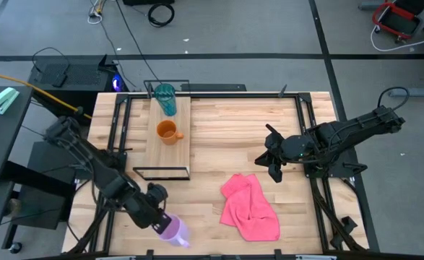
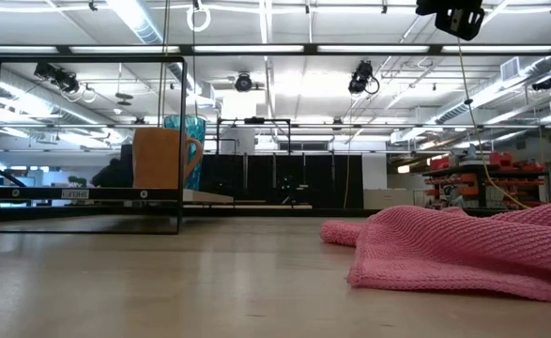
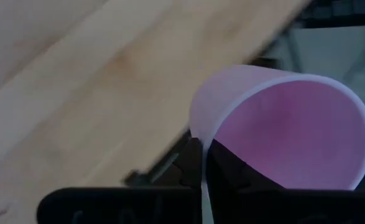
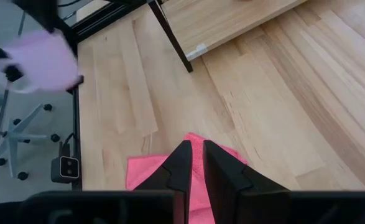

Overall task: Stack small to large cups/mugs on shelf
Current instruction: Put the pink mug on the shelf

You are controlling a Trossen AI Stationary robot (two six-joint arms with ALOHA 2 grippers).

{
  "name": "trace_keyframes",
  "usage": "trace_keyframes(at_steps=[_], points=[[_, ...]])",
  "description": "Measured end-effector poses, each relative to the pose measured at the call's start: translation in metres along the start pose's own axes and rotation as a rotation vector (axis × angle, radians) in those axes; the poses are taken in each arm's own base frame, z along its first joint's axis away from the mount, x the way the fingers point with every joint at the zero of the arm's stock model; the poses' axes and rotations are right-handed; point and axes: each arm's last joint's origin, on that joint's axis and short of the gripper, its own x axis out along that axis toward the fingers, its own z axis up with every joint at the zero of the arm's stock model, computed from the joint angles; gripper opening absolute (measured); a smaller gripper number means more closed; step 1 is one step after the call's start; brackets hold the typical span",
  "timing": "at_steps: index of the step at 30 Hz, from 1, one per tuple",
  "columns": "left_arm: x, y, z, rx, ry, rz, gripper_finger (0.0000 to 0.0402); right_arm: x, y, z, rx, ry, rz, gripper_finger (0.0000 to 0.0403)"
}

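The small lilac mug (image 1: 174,231) is at the table's near edge, left of centre, in my left gripper (image 1: 161,219), which is shut on it. It also shows in the left wrist view (image 3: 294,130). The orange mug (image 1: 168,132) and the teal tumbler (image 1: 166,98) stand on the light-wood shelf (image 1: 175,155), the tumbler at the far end. In the low view the orange mug (image 2: 160,158) stands in front of the tumbler (image 2: 189,125). My right gripper (image 1: 274,165) is slightly open and empty, above the table right of centre. My left gripper holds the lilac mug by its wall at the rim (image 3: 202,163), one finger inside the mug and one outside. The fingers come from the table's left side, slanting toward the near edge. The mug is tilted, its mouth toward the gripper; it is clear of the table.
A crumpled pink cloth (image 1: 249,207) lies on the table near the front, between the two grippers. The shelf's thin black frame (image 1: 159,173) stands around the plank. A black rail frame (image 1: 313,123) runs along the table's edges.
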Motion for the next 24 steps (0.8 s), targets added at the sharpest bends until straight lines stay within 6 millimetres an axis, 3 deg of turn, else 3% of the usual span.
trace_keyframes(at_steps=[6,11,18,24], points=[[-0.054,-0.035,0.021,0.095,-0.101,-0.117,0.0011,0.0,0.0,0.0,-0.002,0.0,0.0,0.0046],[-0.109,-0.044,0.041,0.119,-0.214,-0.06,0.0011,0.0,0.0,0.0,-0.002,0.0,0.0,0.0046],[-0.174,-0.021,0.064,-0.007,-0.393,0.171,0.0011,0.0,0.0,0.0,-0.007,0.0,0.0,0.0046],[-0.178,-0.003,0.103,-0.148,-0.606,0.241,0.0011,0.0,0.0,0.0,-0.028,-0.008,-0.011,0.0046]])
